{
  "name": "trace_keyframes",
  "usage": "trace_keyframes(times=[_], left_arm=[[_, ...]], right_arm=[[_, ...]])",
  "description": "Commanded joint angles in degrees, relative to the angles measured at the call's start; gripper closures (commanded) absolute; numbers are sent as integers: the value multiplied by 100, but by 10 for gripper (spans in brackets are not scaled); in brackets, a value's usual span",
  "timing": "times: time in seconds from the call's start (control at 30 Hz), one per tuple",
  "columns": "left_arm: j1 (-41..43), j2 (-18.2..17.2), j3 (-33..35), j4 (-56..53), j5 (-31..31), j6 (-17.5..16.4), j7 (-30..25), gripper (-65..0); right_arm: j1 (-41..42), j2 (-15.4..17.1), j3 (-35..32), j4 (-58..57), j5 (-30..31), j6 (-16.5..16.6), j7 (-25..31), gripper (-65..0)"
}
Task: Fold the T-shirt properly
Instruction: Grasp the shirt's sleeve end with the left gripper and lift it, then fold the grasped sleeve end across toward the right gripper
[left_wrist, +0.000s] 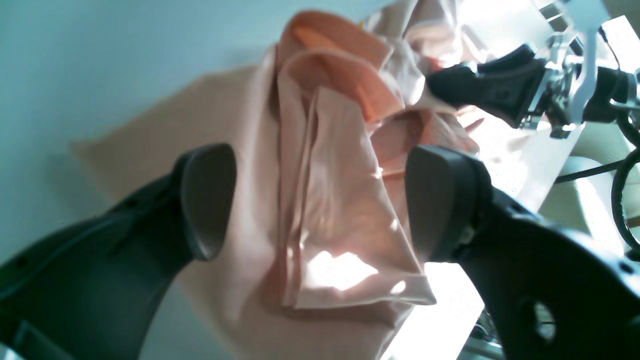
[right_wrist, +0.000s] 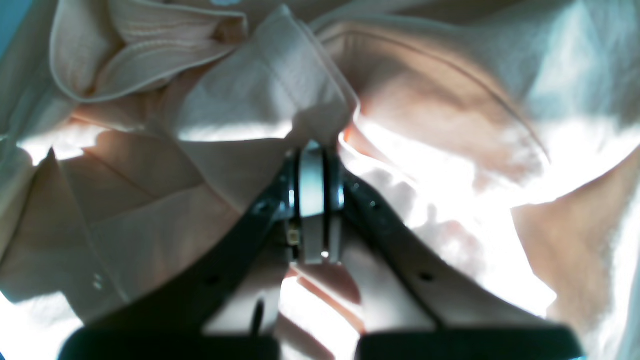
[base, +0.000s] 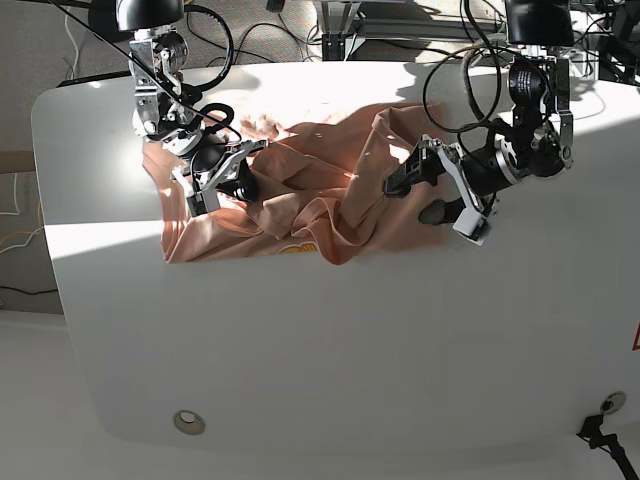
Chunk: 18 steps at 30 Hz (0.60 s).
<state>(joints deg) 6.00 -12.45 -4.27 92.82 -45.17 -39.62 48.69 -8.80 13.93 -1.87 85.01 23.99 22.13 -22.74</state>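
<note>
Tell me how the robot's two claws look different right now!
The left gripper has its jaws spread wide apart, while the right gripper is squeezed shut. The left gripper holds nothing; the T-shirt just lies below its fingers. The right gripper pinches a fold of the shirt. In the base view, the left gripper is at the shirt's right edge and the right gripper is over its left part. Both have dark fingers.

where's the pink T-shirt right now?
Base view: the crumpled salmon-pink cotton T-shirt lies bunched on the white table's far half, between the shut right gripper at image left and the open left gripper.
</note>
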Motion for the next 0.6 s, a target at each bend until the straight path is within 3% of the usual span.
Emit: trace_keyframes(times=[0.0, 0.57], left_arm=[[-33, -52, -8, -222, -147, -38, -91, -479], [433, -8, 520, -565, -182, -38, -91, -479]], right_arm=[[14, 35, 7, 48, -56, 24, -104, 0], [31, 35, 7, 48, -56, 24, -104, 0]])
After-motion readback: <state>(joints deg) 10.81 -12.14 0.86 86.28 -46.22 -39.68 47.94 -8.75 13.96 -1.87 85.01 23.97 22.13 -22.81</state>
